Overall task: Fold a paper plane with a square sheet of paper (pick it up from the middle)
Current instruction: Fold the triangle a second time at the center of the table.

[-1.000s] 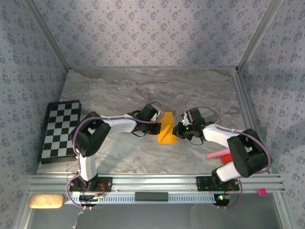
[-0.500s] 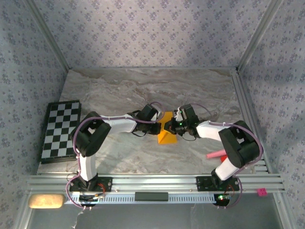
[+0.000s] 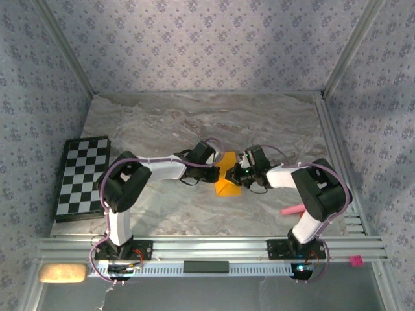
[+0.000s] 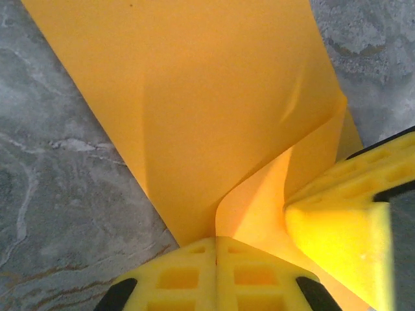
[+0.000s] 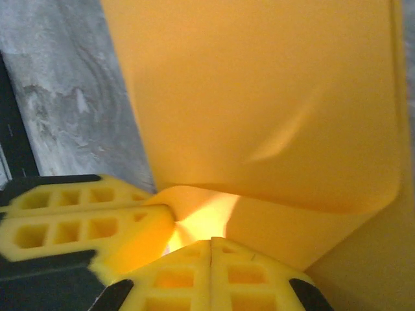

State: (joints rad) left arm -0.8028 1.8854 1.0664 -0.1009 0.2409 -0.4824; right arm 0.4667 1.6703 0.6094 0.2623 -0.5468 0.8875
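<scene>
A second ago the right gripper (image 3: 237,173) was already right beside the paper. Now it has slid in and meets the left gripper (image 3: 218,171) in the middle of the bench (image 3: 162,123). The left one has stayed put on the paper the whole time. The square sheet of paper (image 3: 228,186) lies partly folded on the bench between the two of them, part of it tucked under their tips. Both sets of jaws are nearly shut, with only a tiny gap. Their tips push on the paper, but I cannot tell if any paper is nipped inside them. I think this means both arms are now ready to press a fold down together, and the plane is only partly made. In the left wrist view the paper (image 4: 214,97) is thin, smooth and orange-yellow, with a flap curling up by the left gripper (image 4: 216,243). One small dent shows in it. In the right wrist view the same flap bends over in a soft roll, not a sharp crease yet, just above the right gripper (image 5: 211,249). The tips are yellow and blocky with little square holes. The bench looks like grey marble with swirly lines. A black-and-white chequered board (image 3: 81,178) and a pink stick (image 3: 292,209) lie near the bench's sides.
</scene>
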